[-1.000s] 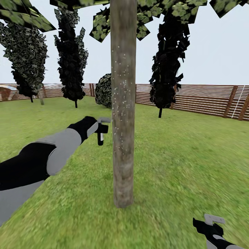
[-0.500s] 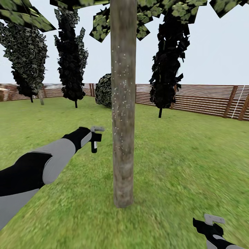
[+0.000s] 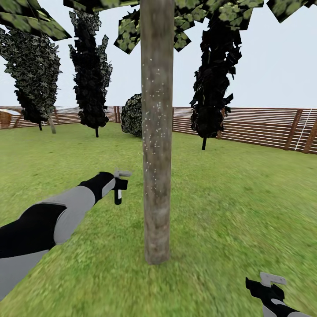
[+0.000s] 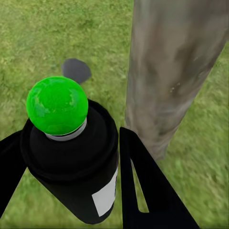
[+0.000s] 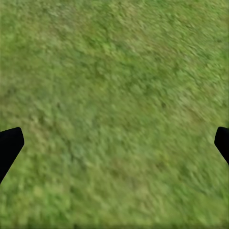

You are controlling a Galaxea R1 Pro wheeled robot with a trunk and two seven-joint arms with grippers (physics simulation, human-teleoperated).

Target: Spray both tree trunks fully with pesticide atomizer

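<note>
Left pincer [image 3: 118, 185], clamped on the pesticide atomizer [image 3: 118, 193], has dropped from mid-frame toward lower left beside the tree trunk [image 3: 156, 176]; white pesticide [image 3: 154, 114] flecks the upper bark, the base is still bare; right pincer [image 3: 269, 281] hangs open at lower right.

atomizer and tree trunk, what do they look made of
Pesticide atomizer: looks like matte black plastic, smooth and even, with a glossy green dot on top and a white label patch. Tree trunk: rough bark by its mottled grey-brown surface, dotted with fine white specks.
</note>
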